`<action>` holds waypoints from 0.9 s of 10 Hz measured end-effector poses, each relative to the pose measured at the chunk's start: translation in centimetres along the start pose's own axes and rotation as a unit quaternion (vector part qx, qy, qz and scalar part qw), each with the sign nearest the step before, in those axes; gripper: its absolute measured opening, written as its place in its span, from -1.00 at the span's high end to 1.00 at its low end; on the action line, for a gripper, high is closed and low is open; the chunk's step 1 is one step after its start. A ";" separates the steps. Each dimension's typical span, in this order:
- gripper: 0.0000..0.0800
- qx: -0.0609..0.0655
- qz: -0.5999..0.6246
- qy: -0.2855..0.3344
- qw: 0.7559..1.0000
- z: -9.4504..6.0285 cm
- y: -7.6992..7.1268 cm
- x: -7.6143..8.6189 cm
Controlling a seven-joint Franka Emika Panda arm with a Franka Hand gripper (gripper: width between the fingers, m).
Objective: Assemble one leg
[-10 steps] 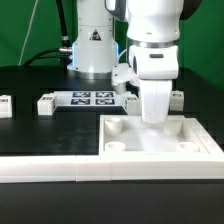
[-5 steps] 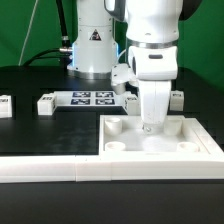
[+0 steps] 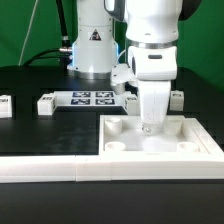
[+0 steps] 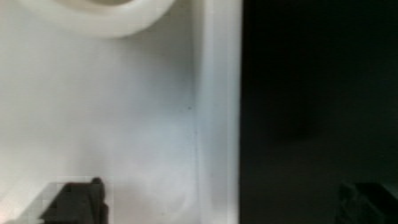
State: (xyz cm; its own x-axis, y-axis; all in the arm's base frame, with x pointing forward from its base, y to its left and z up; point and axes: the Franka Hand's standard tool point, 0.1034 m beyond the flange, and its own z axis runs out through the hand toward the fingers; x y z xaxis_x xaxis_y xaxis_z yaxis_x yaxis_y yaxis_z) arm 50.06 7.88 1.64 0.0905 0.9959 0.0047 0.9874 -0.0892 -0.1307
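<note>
The large white tray (image 3: 160, 148) lies at the front on the exterior view's right. My gripper (image 3: 150, 122) hangs low over its far rim. In the wrist view my gripper (image 4: 219, 203) is open. One dark fingertip (image 4: 75, 200) is over the tray's white floor (image 4: 107, 120), the other over the black table, with the tray's rim wall (image 4: 217, 110) between them. A round corner socket (image 4: 107, 12) shows ahead. Small white legs with markers lie on the table: one (image 3: 46, 103) left of the marker board, one (image 3: 3, 106) at the far left, one (image 3: 176, 99) behind the gripper on the right. None is held.
The marker board (image 3: 92, 98) lies flat in the middle at the back. The robot's base (image 3: 92, 45) stands behind it. A white ledge (image 3: 50, 168) runs along the table's front edge. The table top is black.
</note>
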 end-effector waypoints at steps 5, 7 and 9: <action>-0.62 -0.018 0.111 -0.007 0.994 -3.7 -4.9 1.5; -0.62 -0.015 0.115 -0.007 0.993 -3.3 -4.8 1.1; -0.62 -0.014 0.189 -0.005 0.982 -3.3 -4.8 1.2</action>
State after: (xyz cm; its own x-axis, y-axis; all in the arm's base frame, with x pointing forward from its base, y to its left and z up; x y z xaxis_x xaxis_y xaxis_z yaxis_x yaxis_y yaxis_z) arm 45.81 9.49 5.55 0.4507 0.8914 -0.0478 0.8864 -0.4532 -0.0937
